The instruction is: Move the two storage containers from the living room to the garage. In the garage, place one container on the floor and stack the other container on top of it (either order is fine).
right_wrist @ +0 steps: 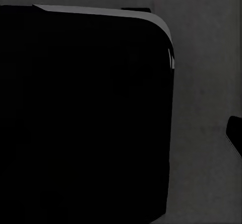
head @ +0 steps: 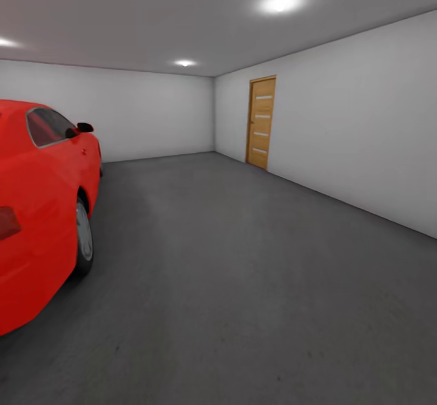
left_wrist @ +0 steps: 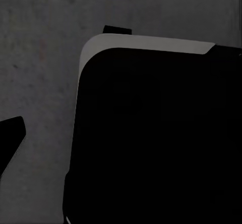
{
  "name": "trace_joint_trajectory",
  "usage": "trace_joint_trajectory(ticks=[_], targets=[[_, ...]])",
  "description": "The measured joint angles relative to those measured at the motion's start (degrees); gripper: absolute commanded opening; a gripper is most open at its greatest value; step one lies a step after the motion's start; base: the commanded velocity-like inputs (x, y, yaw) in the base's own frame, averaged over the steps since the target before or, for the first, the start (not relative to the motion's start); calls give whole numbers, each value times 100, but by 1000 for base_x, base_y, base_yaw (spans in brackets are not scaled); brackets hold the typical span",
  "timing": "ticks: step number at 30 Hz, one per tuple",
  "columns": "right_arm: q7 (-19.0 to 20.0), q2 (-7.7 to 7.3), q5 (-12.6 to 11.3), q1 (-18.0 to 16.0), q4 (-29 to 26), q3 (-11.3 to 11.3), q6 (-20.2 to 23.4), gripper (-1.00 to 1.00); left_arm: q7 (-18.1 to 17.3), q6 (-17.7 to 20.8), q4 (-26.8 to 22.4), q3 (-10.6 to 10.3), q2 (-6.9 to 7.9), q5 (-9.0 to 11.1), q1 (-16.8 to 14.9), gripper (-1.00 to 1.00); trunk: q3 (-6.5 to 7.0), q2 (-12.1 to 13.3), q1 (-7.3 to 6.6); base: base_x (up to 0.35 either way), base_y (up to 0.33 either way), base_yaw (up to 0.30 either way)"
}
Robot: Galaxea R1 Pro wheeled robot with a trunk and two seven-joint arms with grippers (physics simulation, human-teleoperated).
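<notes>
I am inside the garage, looking over its dark grey concrete floor [head: 243, 283]. The two storage containers are out of view. In the left wrist view, one dark fingertip [left_wrist: 11, 135] of my left gripper hangs above the floor [left_wrist: 40, 57], beside a large black part of my own body [left_wrist: 151, 133]. The right wrist view has a dark fingertip [right_wrist: 235, 133] of my right gripper over the floor [right_wrist: 206, 82], next to the same kind of black body part [right_wrist: 80, 113]. Nothing is seen between the fingers, and the jaws' spacing is not visible.
A red car [head: 42, 211] is parked at the left, its rear wheel [head: 84, 238] close by. A wood-panelled door [head: 261, 122] is set in the white right wall [head: 364, 132]. Open concrete stretches ahead to the back wall [head: 145, 113].
</notes>
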Motion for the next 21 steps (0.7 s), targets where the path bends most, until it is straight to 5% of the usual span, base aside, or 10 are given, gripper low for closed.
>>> trace_joint_trajectory(ticks=[21], targets=[[-1, 0, -6, 0, 4, -5, -3, 100, 0, 0, 0, 0, 0, 0, 0, 100, 0, 0, 0, 321, 0, 0]])
